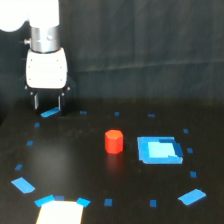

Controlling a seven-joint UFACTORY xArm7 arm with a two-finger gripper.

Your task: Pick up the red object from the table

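Simply a squat red object (114, 141), upright.

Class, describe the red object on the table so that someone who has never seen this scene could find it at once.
Start with the black table, dotted with blue tape marks. Near its middle lies a large blue square; just to the exterior view's left of it, standing apart, is the red object. It is the only red thing there, a small upright cylinder, while its neighbours are flat and blue.

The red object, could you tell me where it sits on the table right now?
The red object stands near the middle of the table, just left of the blue square in the exterior view, apart from the gripper.
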